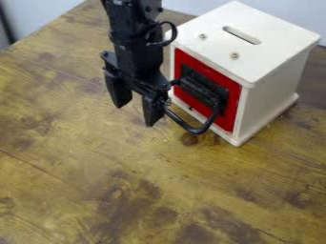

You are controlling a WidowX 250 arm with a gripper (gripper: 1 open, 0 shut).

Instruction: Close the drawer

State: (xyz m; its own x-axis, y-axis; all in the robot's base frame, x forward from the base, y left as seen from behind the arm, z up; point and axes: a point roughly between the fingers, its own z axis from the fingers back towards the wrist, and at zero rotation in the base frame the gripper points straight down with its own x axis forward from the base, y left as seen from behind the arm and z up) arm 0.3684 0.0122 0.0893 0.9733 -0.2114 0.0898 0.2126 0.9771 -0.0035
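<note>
Drawer was seen shut in cabinet. Gripper was spread wide, nothing held, beside handle. Handle could be snagged, cabinet shoved instead.

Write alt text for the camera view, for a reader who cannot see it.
A black robot gripper points down with its fingers open, just in front of the black wire loop handle of a red box-shaped drawer. The drawer sits in a white wooden cabinet with a slotted top, standing on a worn brown wooden table.
</note>
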